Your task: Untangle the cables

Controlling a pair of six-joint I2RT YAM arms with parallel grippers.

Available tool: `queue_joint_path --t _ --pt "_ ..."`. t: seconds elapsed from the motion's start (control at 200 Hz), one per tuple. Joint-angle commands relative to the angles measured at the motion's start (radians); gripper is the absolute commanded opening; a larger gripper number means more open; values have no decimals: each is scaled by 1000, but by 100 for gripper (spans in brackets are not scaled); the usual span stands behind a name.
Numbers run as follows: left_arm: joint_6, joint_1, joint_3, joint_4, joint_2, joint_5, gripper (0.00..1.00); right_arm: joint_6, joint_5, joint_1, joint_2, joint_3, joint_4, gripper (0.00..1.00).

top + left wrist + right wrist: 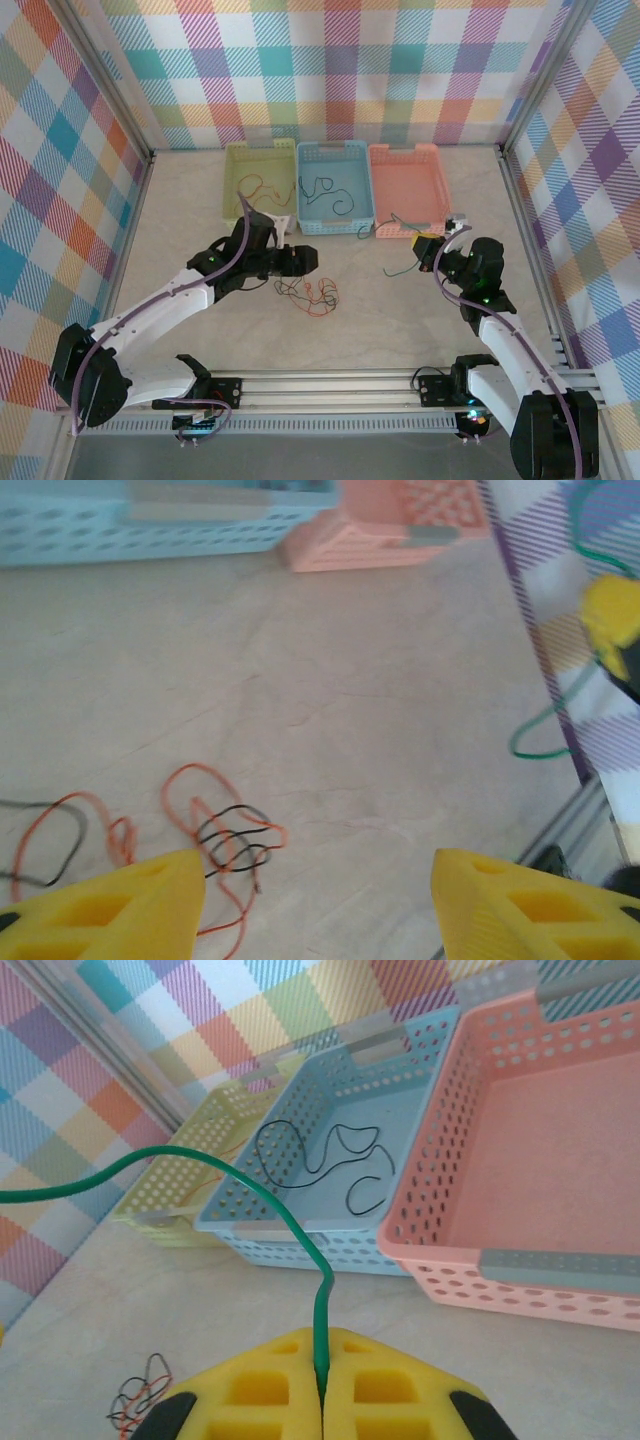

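The blue basket [335,186] stood in the middle of a row of three at the far side of the table [180,225]. The yellow-green basket [255,180] touched its left side and the pink basket [408,188] its right. A thin black cable [325,190] lay curled inside the blue basket, and a thin orange cable [253,186] lay in the yellow-green one.

The clump of orange and black cables [310,293] lay loose on the table, on the near side of the blue basket and apart from its front wall. In the left wrist view the clump [225,840] lay just beyond the left finger [110,910].

The left gripper [305,260] hung near the front left corner of the blue basket, just beside the clump. Its fingers stood wide apart with nothing between them, and bare table showed in the gap [318,858].

The right gripper [428,250] hung to the right of the blue basket, near the front edge of the pink basket. Its yellow fingers [260,1395] were pressed together on the green cable [250,1185]. From the closed tips [322,1360] the cable rose and arched away to the left, in front of the blue basket [330,1150]. From above, the green cable's [400,268] free end trailed on the table to the front right of the blue basket, well apart from the clump.
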Motion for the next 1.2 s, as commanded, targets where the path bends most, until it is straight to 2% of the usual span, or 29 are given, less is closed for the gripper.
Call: queue_joint_path --t 0.0,0.095,0.35,0.605,0.81,0.94,1.195 --pt "118 -37 35 69 -19 -11 63 104 -84 8 17 40 7 0" --pt "183 -43 40 136 -13 -18 64 196 -103 7 35 79 -48 0" --pt "411 -84 -43 521 1 -10 67 442 -215 19 111 173 -112 0" --pt "579 -125 -53 873 155 59 67 469 -275 68 130 192 -109 0" --pt "597 -136 12 901 239 24 66 456 -295 76 136 176 -94 0" --pt "601 -138 28 906 254 -36 64 437 -296 77 129 167 -111 0" --pt "632 -136 35 945 262 -30 62 418 -310 86 139 157 -116 0"
